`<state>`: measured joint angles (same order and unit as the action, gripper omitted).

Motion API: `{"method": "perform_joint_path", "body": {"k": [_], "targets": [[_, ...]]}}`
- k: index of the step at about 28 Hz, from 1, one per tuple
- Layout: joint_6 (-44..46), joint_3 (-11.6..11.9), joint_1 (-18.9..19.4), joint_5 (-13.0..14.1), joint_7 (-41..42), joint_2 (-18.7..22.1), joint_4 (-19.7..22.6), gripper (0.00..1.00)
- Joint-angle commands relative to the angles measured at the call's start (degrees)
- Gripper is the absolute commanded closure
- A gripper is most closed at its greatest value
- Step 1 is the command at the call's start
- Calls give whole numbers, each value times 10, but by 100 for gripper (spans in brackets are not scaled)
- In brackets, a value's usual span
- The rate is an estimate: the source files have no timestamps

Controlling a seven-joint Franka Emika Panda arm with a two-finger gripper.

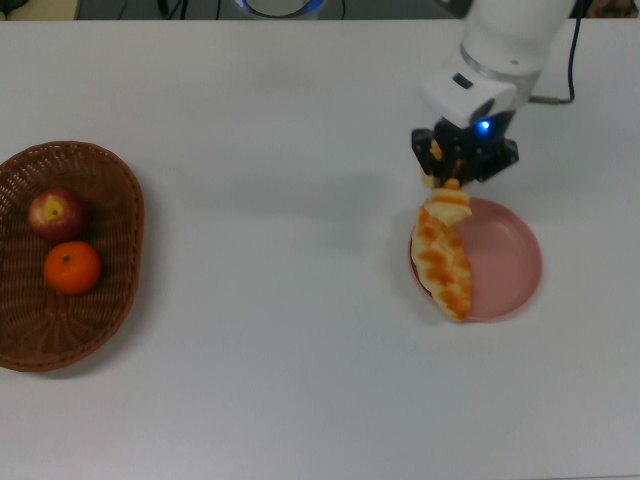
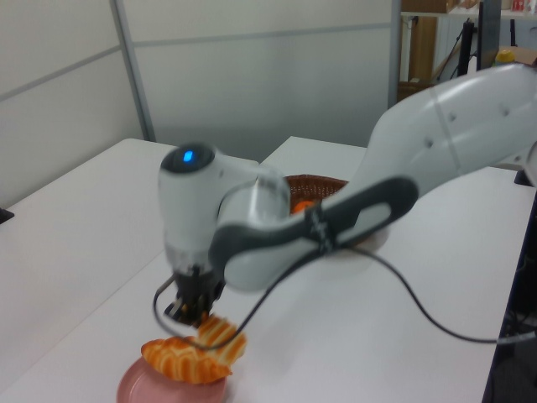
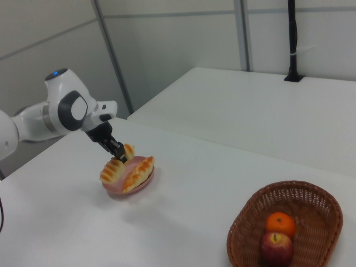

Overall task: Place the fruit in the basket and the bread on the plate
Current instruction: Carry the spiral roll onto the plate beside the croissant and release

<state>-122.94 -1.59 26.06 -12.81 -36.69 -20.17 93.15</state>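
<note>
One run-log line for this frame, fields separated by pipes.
gripper shut on ribbed loaf, above plate | plaited loaf on plate | apple, mandarin in basket

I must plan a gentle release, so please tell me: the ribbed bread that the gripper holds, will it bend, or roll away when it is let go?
The ribbed bread hangs from the gripper by its middle without drooping, so it is probably stiff and light. Its rounded body might roll a little on release. It hangs beside the plaited loaf at the pink plate, which would likely stop it.
</note>
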Motion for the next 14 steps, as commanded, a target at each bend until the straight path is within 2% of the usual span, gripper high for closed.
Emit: {"method": "perform_joint_path", "body": {"k": [1, 6, 8, 9, 10, 11, 12, 13, 14], "targets": [[-63, 7, 18, -67, -72, -65, -31, 86], [-109, 7, 21, -78, -82, -76, -31, 86], [-114, 6, 22, -78, -82, -79, -31, 83], [-114, 6, 26, -77, -82, -79, -31, 78], [-114, 6, 28, -77, -82, -79, -31, 68], [-114, 6, 29, -76, -81, -79, -31, 48], [-113, 6, 29, -76, -81, -79, -31, 18], [-113, 6, 29, -79, -80, -79, -31, 0], [-113, 6, 31, -82, -80, -79, -31, 0]]}}
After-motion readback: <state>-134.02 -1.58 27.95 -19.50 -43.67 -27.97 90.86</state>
